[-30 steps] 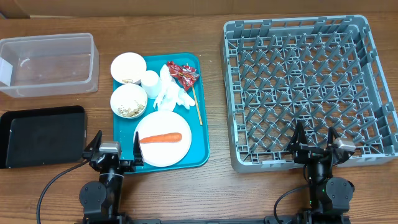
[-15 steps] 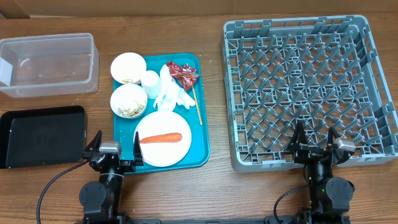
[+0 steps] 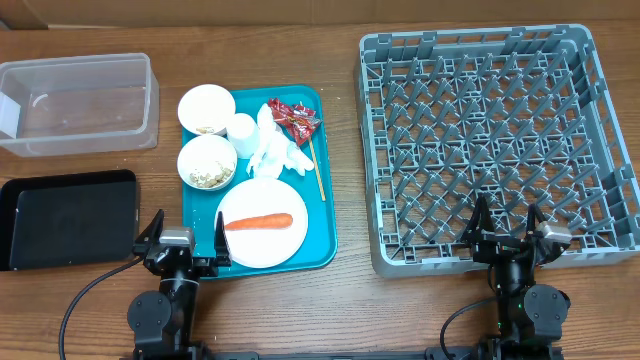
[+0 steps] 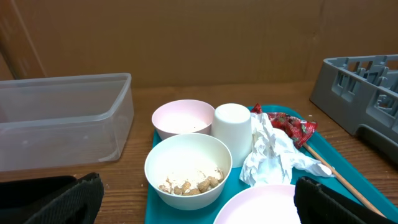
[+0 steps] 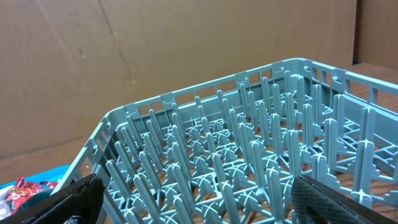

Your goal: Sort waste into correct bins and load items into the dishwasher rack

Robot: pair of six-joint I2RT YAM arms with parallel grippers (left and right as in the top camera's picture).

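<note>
A teal tray (image 3: 325, 215) holds two white bowls, one nearly empty (image 3: 206, 107) and one with food scraps (image 3: 206, 161), a white cup (image 3: 241, 128), crumpled napkins (image 3: 273, 150), a red wrapper (image 3: 294, 118), a wooden chopstick (image 3: 316, 170) and a white plate (image 3: 262, 245) with a carrot (image 3: 258, 222). The grey dishwasher rack (image 3: 497, 140) stands at the right. My left gripper (image 3: 181, 240) is open and empty at the tray's front left corner. My right gripper (image 3: 508, 225) is open and empty at the rack's front edge. The left wrist view shows the scrap bowl (image 4: 188, 169) and cup (image 4: 232, 130).
A clear plastic bin (image 3: 77, 103) stands at the back left. A black tray (image 3: 68, 218) lies at the front left. Cardboard walls rise behind the table.
</note>
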